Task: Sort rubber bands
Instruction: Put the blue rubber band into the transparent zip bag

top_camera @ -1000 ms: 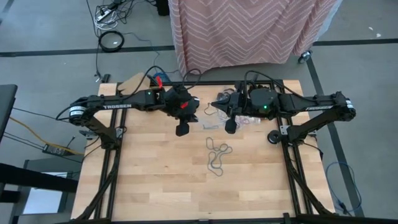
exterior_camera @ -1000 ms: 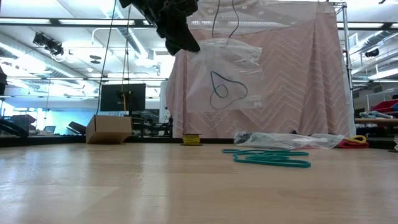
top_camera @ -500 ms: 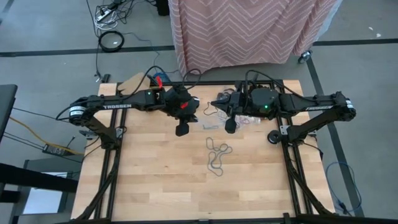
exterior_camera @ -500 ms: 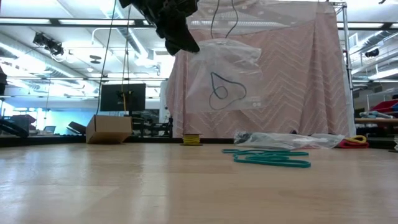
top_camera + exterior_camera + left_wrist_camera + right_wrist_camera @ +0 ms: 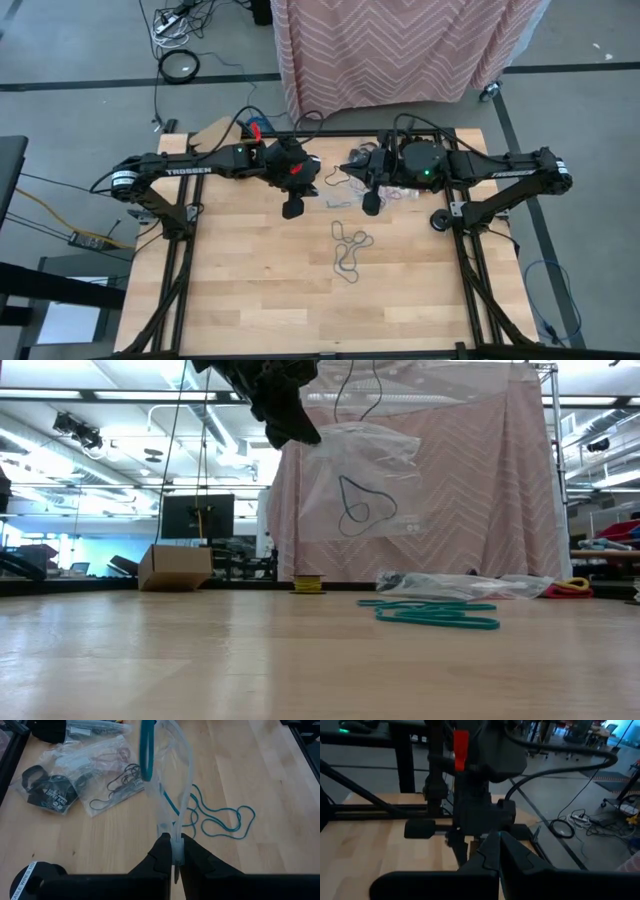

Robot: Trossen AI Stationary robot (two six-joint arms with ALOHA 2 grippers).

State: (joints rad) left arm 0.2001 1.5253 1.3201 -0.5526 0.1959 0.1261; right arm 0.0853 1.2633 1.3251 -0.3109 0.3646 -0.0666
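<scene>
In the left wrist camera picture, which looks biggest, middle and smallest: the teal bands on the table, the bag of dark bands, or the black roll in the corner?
1. Teal bands on the table: widest sprawl.
2. Bag of dark bands: nearly as big, so this order is unsure.
3. Black roll: smallest, though it is cut off by the picture's edge.

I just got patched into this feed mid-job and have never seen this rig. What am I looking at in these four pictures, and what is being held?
Two dark robot arms work over a wooden table. One picture looks straight down, one looks level across the tabletop, and two come from cameras on each arm's wrist. The left gripper is shut on the edge of a clear plastic bag, which hangs in the air with rubber bands inside. The right gripper is shut and holds a thin teal rubber band; it waits above the table's far side. Teal rubber bands lie loose on the wood, and more clear bags of bands lie nearby.
</scene>
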